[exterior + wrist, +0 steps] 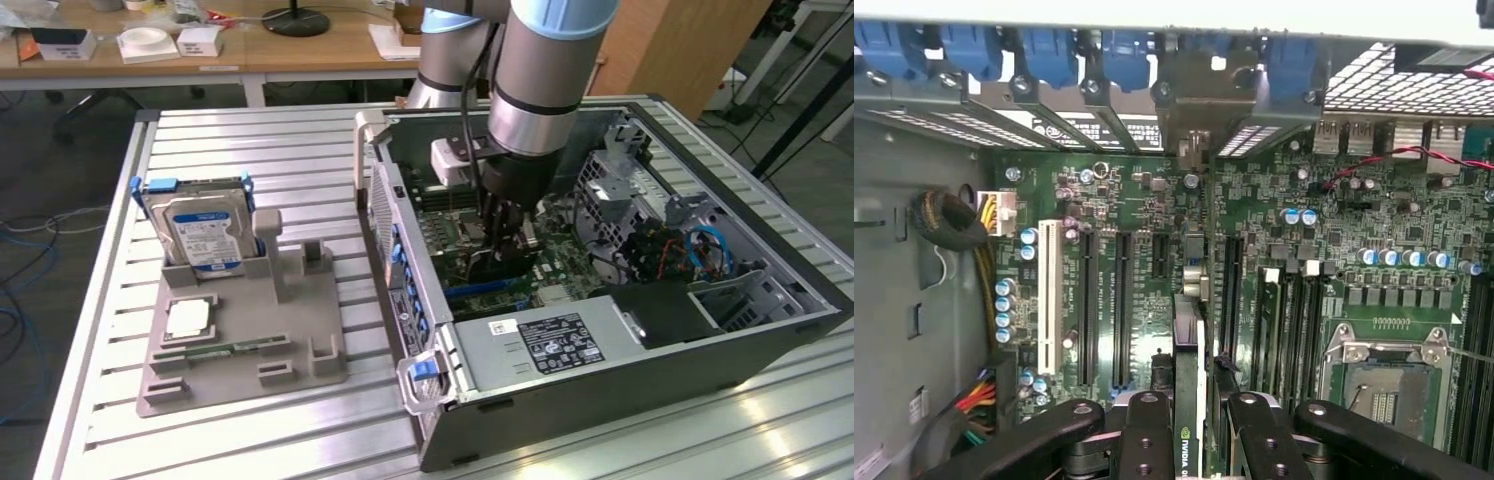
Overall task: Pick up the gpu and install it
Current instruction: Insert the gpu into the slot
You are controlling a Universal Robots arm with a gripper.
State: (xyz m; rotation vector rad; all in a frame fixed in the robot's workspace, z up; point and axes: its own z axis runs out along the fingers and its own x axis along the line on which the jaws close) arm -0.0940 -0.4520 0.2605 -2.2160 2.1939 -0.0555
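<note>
On a ribbed metal desk [267,150] in a workshop, an open computer case [747,370] lies. Inside, the jaws pinch the gpu [1188,400] edge-on above the motherboard [1354,300].

Slatted metal table [267,180], ribs running across. Lying open on it, a computer case [747,370] toward the exterior view's right. Beside the case, toward the exterior view's left, a grey holder tray [240,360] flat on the slats, just apart from the case wall. Bare ribbed metal [694,440] in front of the case, catching glare.
</note>
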